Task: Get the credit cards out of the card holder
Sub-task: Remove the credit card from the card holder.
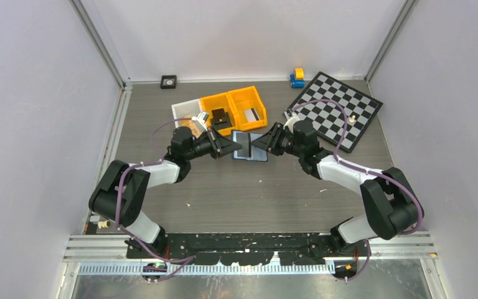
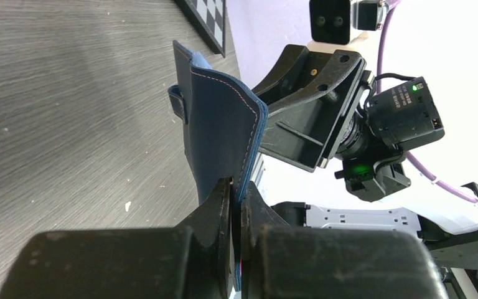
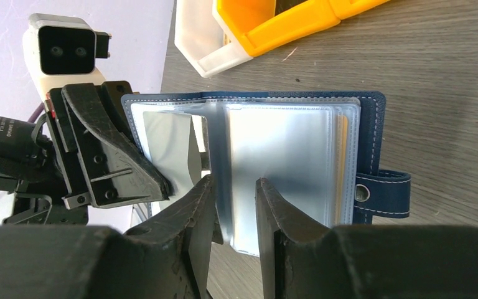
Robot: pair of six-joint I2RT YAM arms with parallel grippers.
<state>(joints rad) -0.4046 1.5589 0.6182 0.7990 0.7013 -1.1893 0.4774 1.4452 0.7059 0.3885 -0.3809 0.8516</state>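
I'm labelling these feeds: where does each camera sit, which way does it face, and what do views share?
Top external: above and behind the bases, looking down on the table; both arms show, left hand and right hand meeting at the card holder.
Left wrist: on the left arm, looking along its own fingers, clamped on the holder's navy cover.
Right wrist: on the right arm, looking along its own parted fingers at the clear sleeves.
Shared: both wrist views show the holder and the opposite hand.
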